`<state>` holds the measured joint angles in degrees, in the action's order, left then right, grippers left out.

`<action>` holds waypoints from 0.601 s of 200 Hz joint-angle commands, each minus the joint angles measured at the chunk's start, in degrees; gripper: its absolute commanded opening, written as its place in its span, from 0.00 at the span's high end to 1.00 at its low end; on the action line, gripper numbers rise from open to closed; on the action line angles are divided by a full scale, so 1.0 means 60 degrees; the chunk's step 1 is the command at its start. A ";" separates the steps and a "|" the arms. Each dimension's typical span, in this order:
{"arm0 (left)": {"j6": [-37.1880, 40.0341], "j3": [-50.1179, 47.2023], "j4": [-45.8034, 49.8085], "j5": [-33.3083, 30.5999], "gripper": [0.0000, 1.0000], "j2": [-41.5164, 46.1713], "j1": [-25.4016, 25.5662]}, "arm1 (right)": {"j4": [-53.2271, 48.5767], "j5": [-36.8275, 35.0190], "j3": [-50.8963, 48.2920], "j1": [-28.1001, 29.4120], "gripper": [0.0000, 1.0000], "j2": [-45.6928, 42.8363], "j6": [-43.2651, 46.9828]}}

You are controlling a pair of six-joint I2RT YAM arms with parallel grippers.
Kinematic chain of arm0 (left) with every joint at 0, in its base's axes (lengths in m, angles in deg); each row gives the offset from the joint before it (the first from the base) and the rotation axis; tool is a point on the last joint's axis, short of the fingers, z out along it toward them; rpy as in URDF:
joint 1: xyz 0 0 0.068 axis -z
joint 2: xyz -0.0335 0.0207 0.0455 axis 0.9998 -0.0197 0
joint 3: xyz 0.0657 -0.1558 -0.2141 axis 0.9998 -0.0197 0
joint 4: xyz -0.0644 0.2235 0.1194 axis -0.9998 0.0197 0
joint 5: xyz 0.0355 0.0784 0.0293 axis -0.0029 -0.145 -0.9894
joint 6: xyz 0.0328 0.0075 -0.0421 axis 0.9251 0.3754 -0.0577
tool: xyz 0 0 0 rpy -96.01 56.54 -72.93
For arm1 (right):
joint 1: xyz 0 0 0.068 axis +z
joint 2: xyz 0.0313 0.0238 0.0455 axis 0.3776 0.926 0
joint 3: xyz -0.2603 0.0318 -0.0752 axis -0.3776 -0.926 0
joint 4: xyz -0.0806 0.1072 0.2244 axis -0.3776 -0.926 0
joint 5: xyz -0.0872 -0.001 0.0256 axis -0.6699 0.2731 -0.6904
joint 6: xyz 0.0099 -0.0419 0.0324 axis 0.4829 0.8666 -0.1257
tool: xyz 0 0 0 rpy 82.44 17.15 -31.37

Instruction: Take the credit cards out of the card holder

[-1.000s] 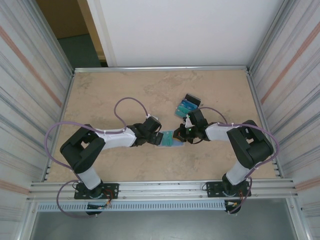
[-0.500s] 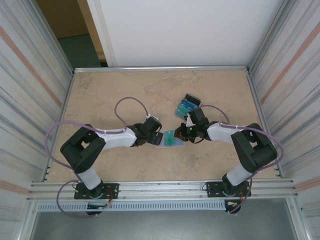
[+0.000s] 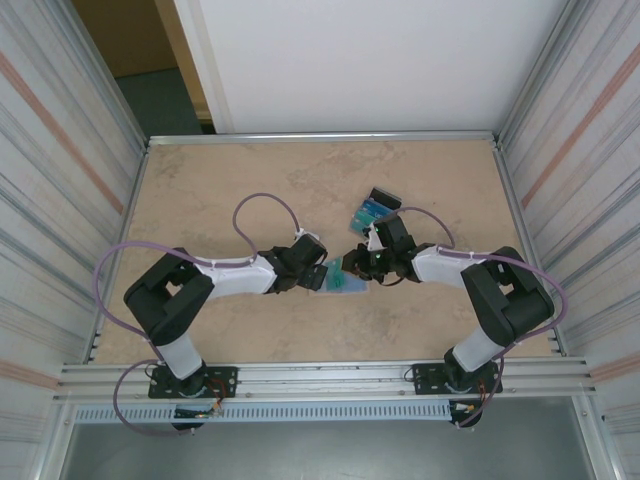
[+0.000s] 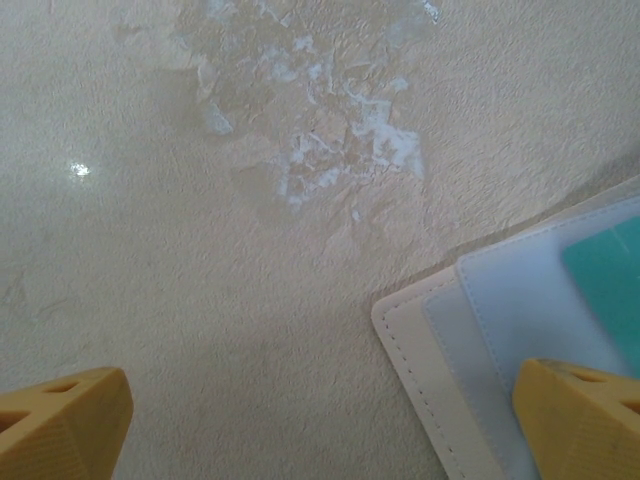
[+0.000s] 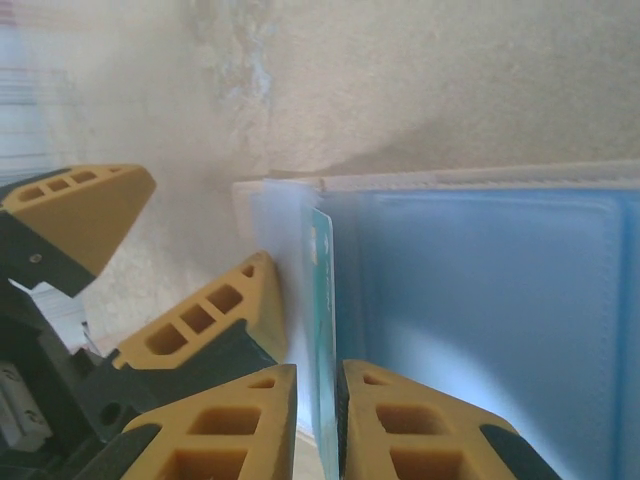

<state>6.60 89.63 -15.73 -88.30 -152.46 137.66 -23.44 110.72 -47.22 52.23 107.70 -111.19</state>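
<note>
The card holder (image 3: 331,283) lies open on the table, pale blue inside (image 5: 480,300) with a tan stitched rim (image 4: 420,350). A teal credit card (image 5: 322,290) stands edge-on over it, also seen as a teal corner (image 4: 610,270) and a teal patch (image 3: 347,275). My right gripper (image 5: 318,400) straddles this card with its jaws slightly apart; a thin gap shows beside the left finger (image 5: 240,420). In the top view the right gripper (image 3: 358,262) sits at the holder's right end. My left gripper (image 4: 320,430) (image 3: 318,268) is wide open, its right finger (image 4: 580,420) over the holder's corner.
More credit cards (image 3: 375,208), teal, blue and black, lie loose on the table just beyond the right gripper. Metal rails and striped walls close in the table (image 3: 250,180) on both sides. The left gripper's fingers (image 5: 80,215) stand close to the right gripper.
The right gripper's jaws have eased from shut to slightly apart around the teal card, and it has risen a little. The left gripper stays wide open in place.
</note>
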 commanded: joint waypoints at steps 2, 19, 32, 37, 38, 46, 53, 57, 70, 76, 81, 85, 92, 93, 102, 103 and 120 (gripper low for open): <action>0.0214 -0.0133 0.0880 -0.0402 0.01 -0.0499 -0.0013 | 0.0705 0.0337 0.0030 0.0090 0.83 0.0182 -0.0255; 0.0216 -0.0134 0.0879 -0.0398 0.01 -0.0489 -0.0003 | 0.0706 0.0341 0.0090 0.0145 0.83 0.0312 -0.0229; 0.0216 -0.0130 0.0880 -0.0417 0.01 -0.0492 -0.0003 | 0.0667 0.0236 0.0103 0.0204 0.83 0.0395 -0.0225; 0.0216 -0.0133 0.0880 -0.0411 0.01 -0.0486 -0.0003 | 0.0663 0.0179 0.0114 0.0213 0.83 0.0422 -0.0221; 0.0216 -0.0140 0.0872 -0.0408 0.01 -0.0485 -0.0003 | 0.0649 0.0181 0.0108 0.0225 0.83 0.0430 -0.0208; 0.0216 -0.0128 0.0872 -0.0420 0.01 -0.0484 -0.0003 | 0.0627 0.0115 0.0128 0.0263 0.83 0.0483 -0.0185; 0.0216 -0.0115 0.0876 -0.0411 0.01 -0.0482 -0.0003 | 0.0583 0.0058 0.0149 0.0293 0.83 0.0535 -0.0182; 0.0216 -0.0118 0.0876 -0.0420 0.01 -0.0475 -0.0009 | 0.0603 0.0064 0.0153 0.0294 0.83 0.0556 -0.0168; 0.0209 -0.0110 0.0878 -0.0393 0.01 -0.0483 -0.0003 | 0.0644 0.0051 0.0174 0.0338 0.84 0.0656 -0.0169; 0.0201 -0.0105 0.0879 -0.0395 0.01 -0.0482 -0.0002 | 0.0648 0.0063 0.0187 0.0352 0.84 0.0720 -0.0167; 0.0201 -0.0112 0.0880 -0.0394 0.01 -0.0477 0.0004 | 0.0638 0.0042 0.0213 0.0367 0.84 0.0760 -0.0167; 0.0201 -0.0106 0.0868 -0.0398 0.01 -0.0483 -0.0001 | 0.0637 0.0036 0.0234 0.0376 0.85 0.0794 -0.0165; 0.0209 -0.0118 0.0867 -0.0402 0.01 -0.0480 -0.0004 | 0.0609 0.0012 0.0263 0.0391 0.86 0.0835 -0.0139; 0.0205 -0.0118 0.0867 -0.0404 0.01 -0.0482 -0.0003 | 0.0592 0.0002 0.0263 0.0395 0.86 0.0842 -0.0138; 0.0192 -0.0117 0.0891 -0.0416 0.01 -0.0457 -0.0008 | 0.0488 -0.0050 0.0285 0.0399 0.88 0.0891 -0.0095; 0.0189 -0.0118 0.0893 -0.0411 0.01 -0.0449 -0.0005 | 0.0473 -0.0058 0.0296 0.0399 0.88 0.0891 -0.0094; 0.0157 -0.0133 0.0898 -0.0435 0.01 -0.0426 -0.0003 | 0.0174 -0.0246 0.0337 0.0398 0.91 0.0878 0.0015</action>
<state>6.60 89.74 -15.58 -88.65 -152.53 137.75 -20.24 111.11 -47.20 54.13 112.33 -111.92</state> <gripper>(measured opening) 0.988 0.103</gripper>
